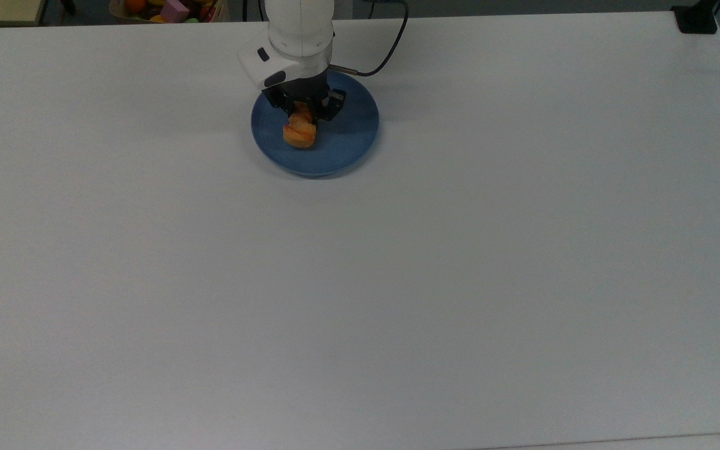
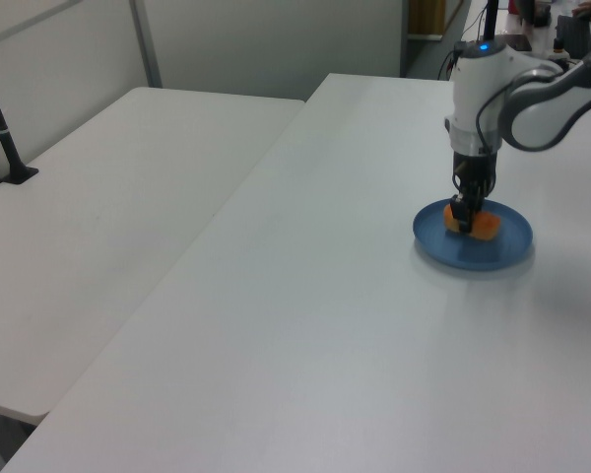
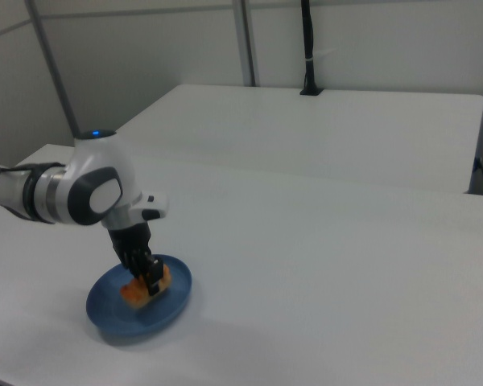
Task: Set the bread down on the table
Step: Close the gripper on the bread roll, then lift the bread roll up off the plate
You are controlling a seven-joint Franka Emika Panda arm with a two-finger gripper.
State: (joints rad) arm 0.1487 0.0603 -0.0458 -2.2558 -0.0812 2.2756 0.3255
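Note:
The orange-golden bread sits over the left half of the round blue plate, which lies at the far middle of the white table. My gripper points straight down and is shut on the bread's far end. In the left view the gripper pinches the bread above the plate. In the right view the gripper holds the bread over the plate. Whether the bread still touches the plate I cannot tell.
A bin of colourful toys stands beyond the table's far edge, and a black clamp sits at the far right corner. A black cable trails behind the arm. A second white table adjoins on the left view's left.

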